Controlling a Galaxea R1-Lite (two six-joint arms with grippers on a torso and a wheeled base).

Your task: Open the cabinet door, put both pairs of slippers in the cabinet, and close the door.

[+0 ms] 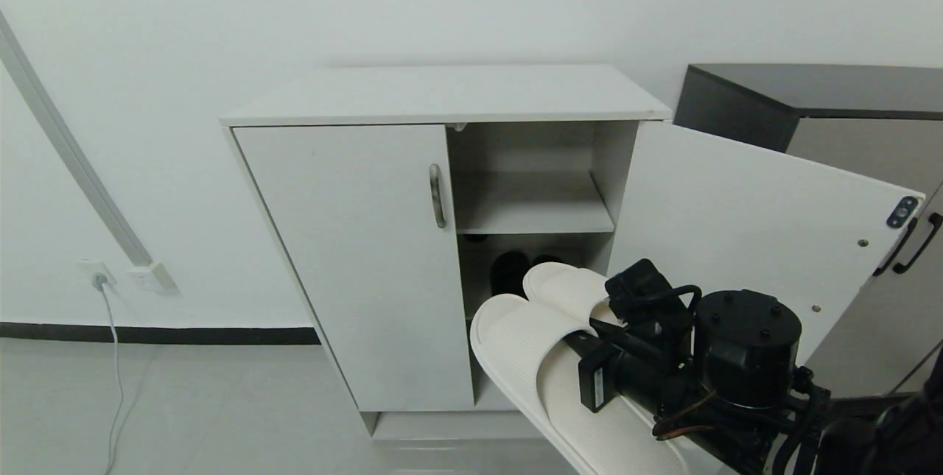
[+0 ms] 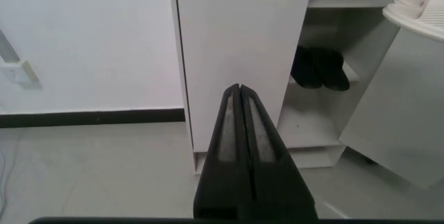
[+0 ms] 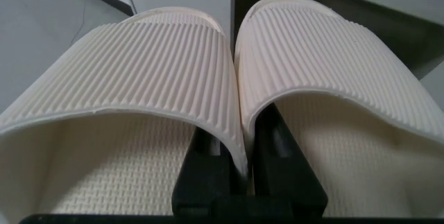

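Right gripper (image 3: 241,148): clamped on white slippers (image 1: 527,335)
Done: cabinet door (image 1: 737,217) open, black slippers (image 2: 319,68) inside
Remaining: shelve white slippers, close door

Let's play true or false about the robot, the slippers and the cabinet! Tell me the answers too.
The right end effector grips the pair of white ribbed fabric slippers. True.
The left end effector holds a slipper. False: the left end effector is shut on nothing.
A pair of black slippers lies inside the white cabinet, below the upper shelf. True.
The cabinet's left door is open. False: the left door is shut; the right door is open.
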